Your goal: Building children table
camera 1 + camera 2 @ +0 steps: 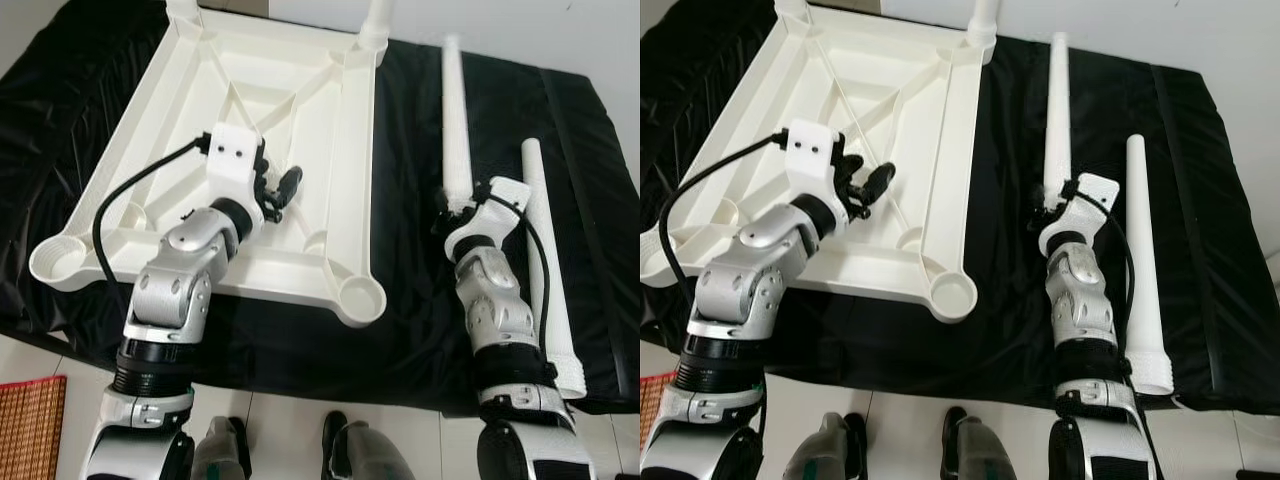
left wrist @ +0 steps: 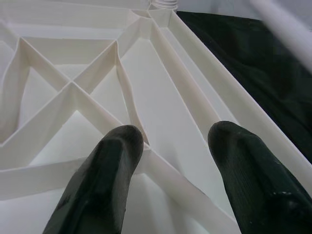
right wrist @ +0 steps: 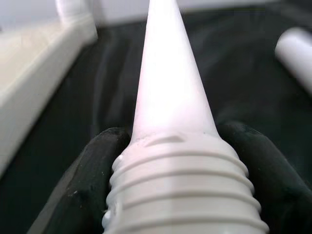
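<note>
The white table top (image 1: 250,60) lies upside down on a black cloth, its ribbed underside facing up. Two white legs (image 1: 375,20) stand in its far corners. The near corner sockets (image 1: 360,295) are empty. My left gripper (image 1: 285,188) hovers open over the ribs near the middle, and its fingers (image 2: 117,151) hold nothing. My right gripper (image 1: 455,205) is shut on the threaded end of a loose white leg (image 3: 168,73), which is held up off the cloth pointing away from me, right of the table top. A second loose leg (image 1: 545,250) lies further right.
The black cloth (image 1: 590,150) covers a low platform whose front edge runs just before my body. White floor tiles and a red mat (image 1: 30,425) lie below at the left. A pale wall stands behind the platform.
</note>
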